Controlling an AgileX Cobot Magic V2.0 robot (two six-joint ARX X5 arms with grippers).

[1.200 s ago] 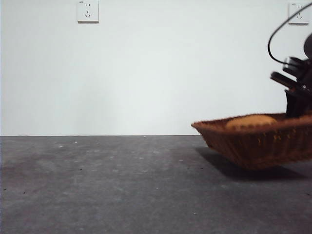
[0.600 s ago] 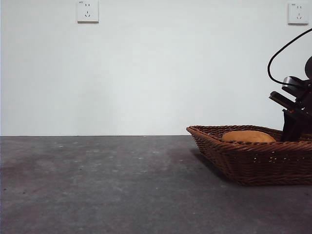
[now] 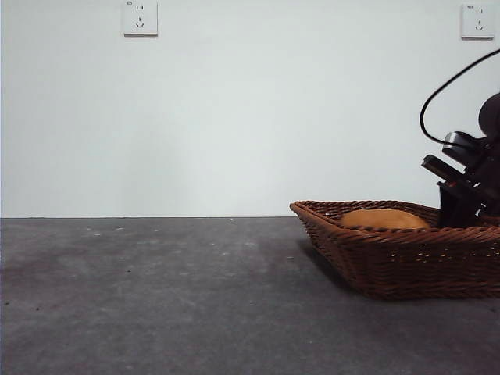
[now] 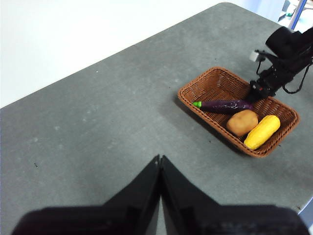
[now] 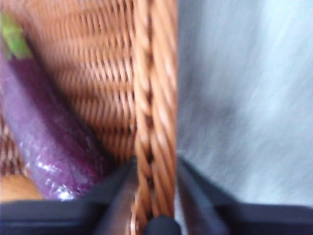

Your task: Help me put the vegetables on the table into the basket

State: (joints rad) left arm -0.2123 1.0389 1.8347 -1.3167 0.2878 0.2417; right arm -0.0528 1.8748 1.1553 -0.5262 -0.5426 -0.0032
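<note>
The wicker basket point(image 3: 406, 266) rests on the table point(image 3: 156, 297) at the right. In the left wrist view the basket point(image 4: 188, 98) holds the purple eggplant point(image 4: 225, 105), the potato point(image 4: 241, 122) and the yellow corn point(image 4: 262, 131). The front view shows only the potato point(image 3: 383, 219) above the rim. My right gripper point(image 5: 155, 171) is opening around the basket's braided rim point(image 5: 154, 98), beside the eggplant point(image 5: 44, 132); it also shows in the front view point(image 3: 457, 215) and the left wrist view point(image 4: 257, 90). My left gripper point(image 4: 160, 161) is shut and empty, high above the table.
A white wall with two sockets point(image 3: 141, 17) stands behind the table. The table's far rounded corner point(image 4: 230, 6) lies beyond the basket. A black cable point(image 3: 449, 82) loops above the right arm.
The basket was tilted and off the table a second ago. It has come down flat onto the table and slid a little to the left with the right gripper on its rim.
</note>
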